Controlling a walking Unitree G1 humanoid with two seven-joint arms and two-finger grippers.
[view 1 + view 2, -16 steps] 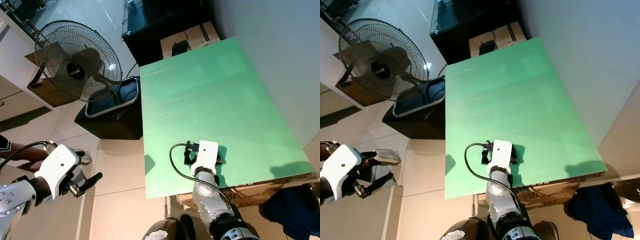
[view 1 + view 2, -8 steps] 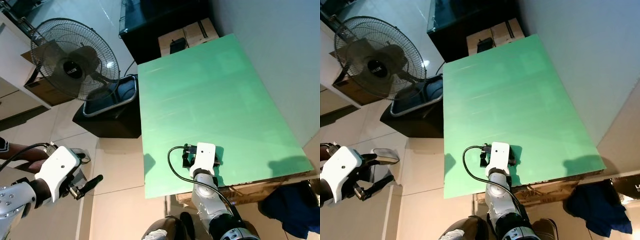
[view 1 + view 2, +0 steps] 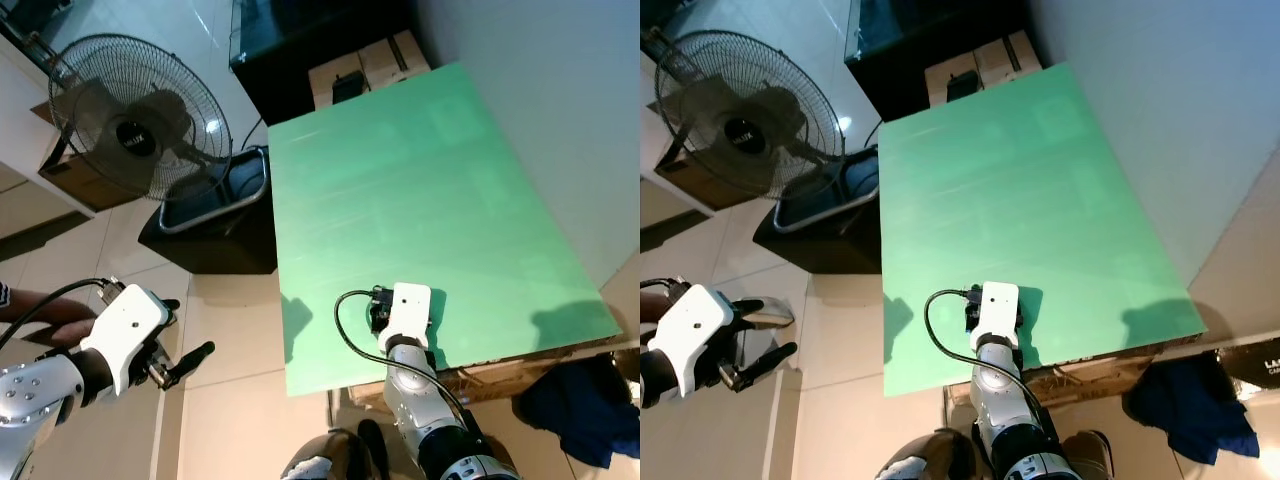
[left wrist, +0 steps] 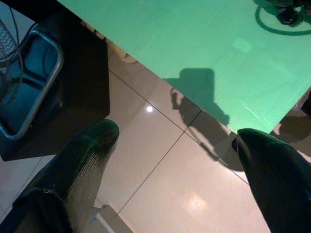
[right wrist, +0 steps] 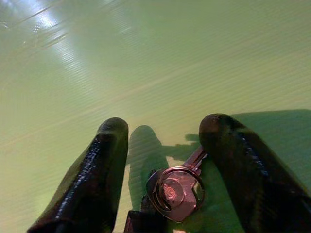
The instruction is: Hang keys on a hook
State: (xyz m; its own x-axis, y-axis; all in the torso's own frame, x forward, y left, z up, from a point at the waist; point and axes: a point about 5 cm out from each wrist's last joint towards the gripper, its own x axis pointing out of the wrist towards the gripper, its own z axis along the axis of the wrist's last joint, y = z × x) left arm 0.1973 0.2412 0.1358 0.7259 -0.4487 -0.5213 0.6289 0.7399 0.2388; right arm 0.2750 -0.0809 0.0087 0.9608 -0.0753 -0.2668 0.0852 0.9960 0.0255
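My right claw point(image 5: 163, 145) sits low on the green surface point(image 3: 420, 190), near its front edge, in the lower middle of the head view. Its two black fingers point(image 5: 104, 165) are spread, and the keys point(image 5: 177, 187) lie flat on the surface between them, a round key head on a metal ring with one blade reaching the finger on the far side. I cannot tell whether either finger actually touches the metal.

My left claw point(image 4: 177, 160) hangs off the surface, at the lower left of the head view, over the pale tiled floor point(image 4: 160, 194). Its fingers are spread wide and hold nothing.

At the upper left of the head view a black standing fan point(image 3: 135, 115) stands on the floor beside a dark low cabinet point(image 3: 215, 240).
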